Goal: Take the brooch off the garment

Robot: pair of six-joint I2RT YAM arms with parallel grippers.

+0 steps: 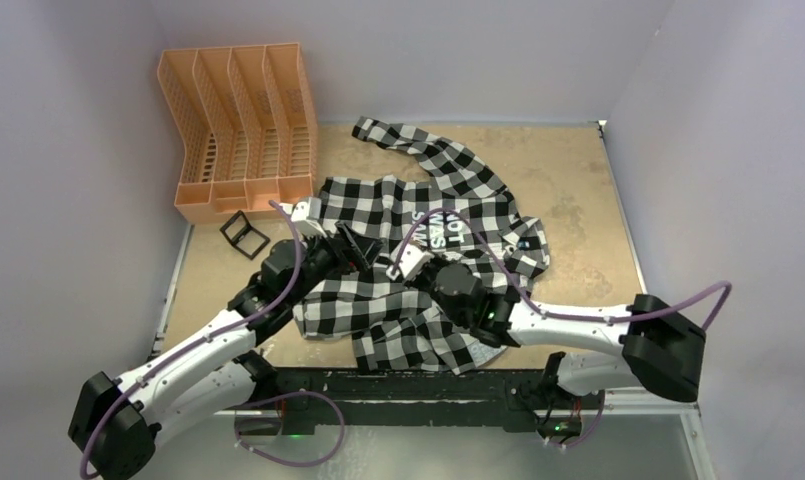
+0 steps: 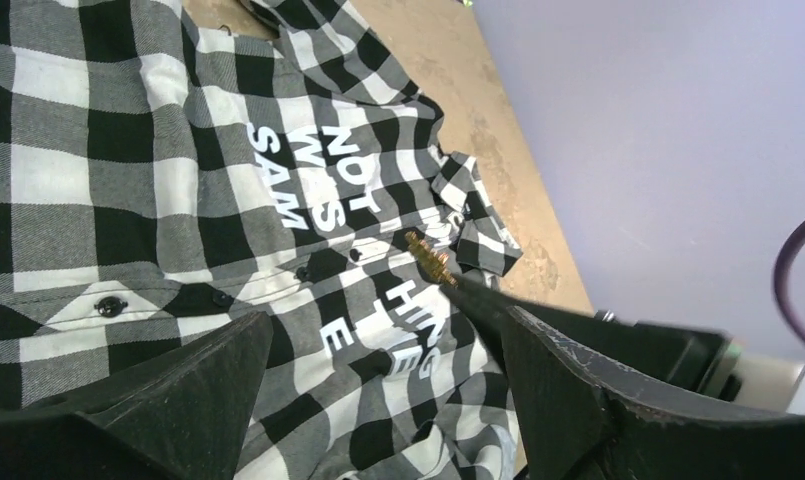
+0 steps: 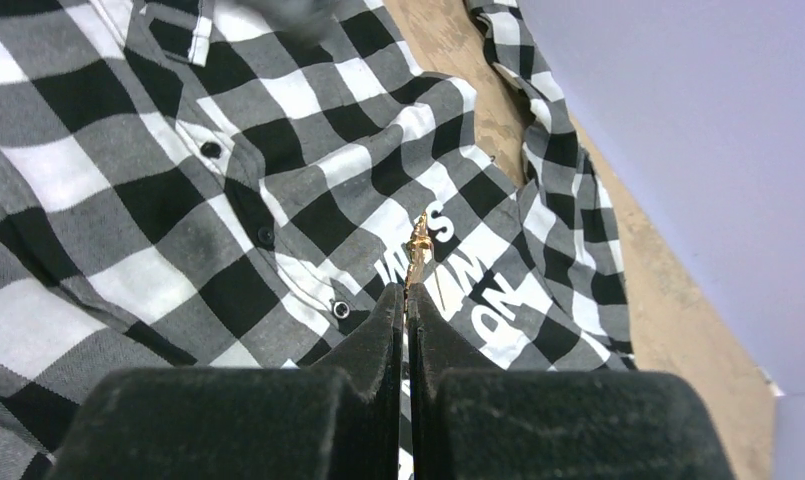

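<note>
The black-and-white check garment (image 1: 448, 180) lies spread on the tan table, its white lettering showing in the left wrist view (image 2: 128, 150) and the right wrist view (image 3: 158, 200). My right gripper (image 3: 406, 295) is shut on the small gold brooch (image 3: 416, 240), which sticks out edge-on from the fingertips well above the lettering. The brooch also shows in the left wrist view (image 2: 430, 258) at the tip of the right gripper's black fingers. My left gripper (image 2: 378, 320) is open and empty, high above the shirt beside the right gripper. I cannot make out the brooch in the top view.
An orange slotted file rack (image 1: 240, 120) stands at the back left. A small black frame (image 1: 244, 234) lies in front of it. Bare tan table (image 1: 578, 200) lies right of the shirt. Grey walls close in on three sides.
</note>
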